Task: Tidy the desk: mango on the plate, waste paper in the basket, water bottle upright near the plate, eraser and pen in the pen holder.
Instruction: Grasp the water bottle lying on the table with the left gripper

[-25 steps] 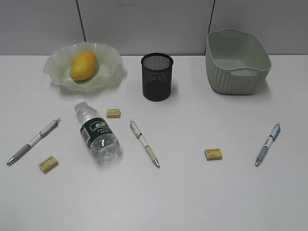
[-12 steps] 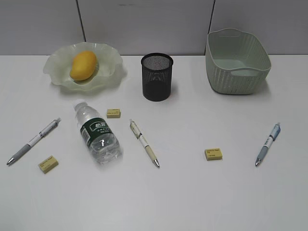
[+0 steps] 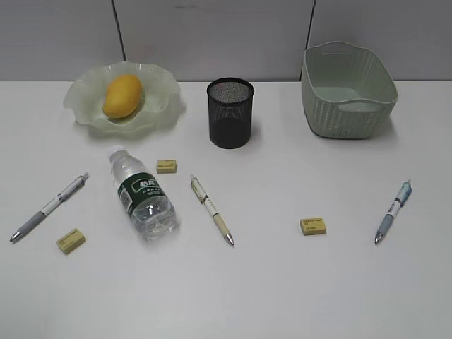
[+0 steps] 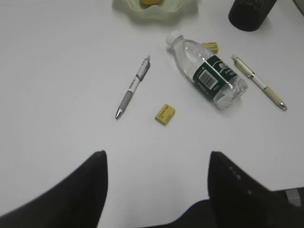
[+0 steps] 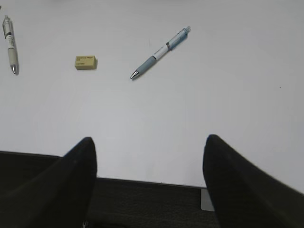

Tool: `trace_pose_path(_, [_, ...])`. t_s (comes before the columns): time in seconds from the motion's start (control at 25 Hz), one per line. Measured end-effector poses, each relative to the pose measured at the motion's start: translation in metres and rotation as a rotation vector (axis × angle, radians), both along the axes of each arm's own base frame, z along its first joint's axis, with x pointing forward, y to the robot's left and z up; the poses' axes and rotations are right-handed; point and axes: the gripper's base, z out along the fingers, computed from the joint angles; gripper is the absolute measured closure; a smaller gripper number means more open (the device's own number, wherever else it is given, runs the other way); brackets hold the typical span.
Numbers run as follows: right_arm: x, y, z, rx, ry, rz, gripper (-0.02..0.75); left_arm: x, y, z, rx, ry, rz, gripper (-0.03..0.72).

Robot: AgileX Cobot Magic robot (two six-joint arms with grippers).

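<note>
**Both grippers empty, most of the desk still to sort**

My left gripper point(image 4: 154, 190) hangs over the near edge of the desk point(image 3: 282, 282) with its jaws spread wide and nothing between them; my right gripper point(image 5: 149, 185) is the same on its side, wide and empty. The mango point(image 3: 123, 96) already sits on the plate point(image 3: 159, 85), so that part looks done. I see no waste paper anywhere, and the basket point(image 3: 346, 88) appears empty from here.

The biggest risk, as I judge it, is the water bottle point(image 3: 141, 194). It lies on its side, cap towards the plate, and a round clear body like that could roll away under a poorly centred grasp — straight into the cream pen point(image 3: 212, 210) beside it or the small eraser point(image 3: 167, 167) near its shoulder. Standing it up also needs room near the plate, and a careless swing could clip the ruffled rim.

The flat things worry me too. The grey pen point(image 3: 48, 207), the blue pen point(image 3: 393, 211) and the other two erasers point(image 3: 70, 241) point(image 3: 313, 225) all lie low on the tabletop, so fingertips may skid over them or scrape the surface. The pen holder point(image 3: 230, 113) is light mesh — a pen dropped at a slant could tip it.
</note>
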Motion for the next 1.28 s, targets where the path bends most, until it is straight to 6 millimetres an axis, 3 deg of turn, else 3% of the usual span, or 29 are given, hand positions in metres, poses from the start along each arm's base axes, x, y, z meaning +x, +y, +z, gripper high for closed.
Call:
trace_pose_path(0.2, [0.000, 0.000, 0.000, 0.001, -0.001, -0.001, 0.187, 0.038, -0.010, 0.021, -0.075, 0.067, -0.020, 0.190])
trace_pose_path(0.36, [0.000, 0.000, 0.000, 0.001, -0.002, -0.001, 0.187, 0.081, -0.021, 0.022, -0.183, 0.106, -0.013, 0.190])
trace_pose_path(0.48, [0.000, 0.000, 0.000, 0.002, -0.002, -0.002, 0.187, 0.119, -0.030, 0.013, -0.314, 0.136, 0.024, 0.190])
trace_pose_path(0.68, [0.000, 0.000, 0.000, 0.002, -0.002, -0.002, 0.187, 0.156, -0.038, -0.002, -0.470, 0.174, 0.102, 0.190])
trace_pose_path(0.92, [0.000, 0.000, 0.000, 0.002, -0.003, -0.002, 0.186, 0.187, -0.050, -0.033, -0.504, 0.341, 0.128, 0.190])
trace_pose_path(1.28, [0.000, 0.000, 0.000, 0.003, -0.003, -0.003, 0.188, 0.224, -0.101, -0.065, -0.422, 0.526, 0.055, 0.197])
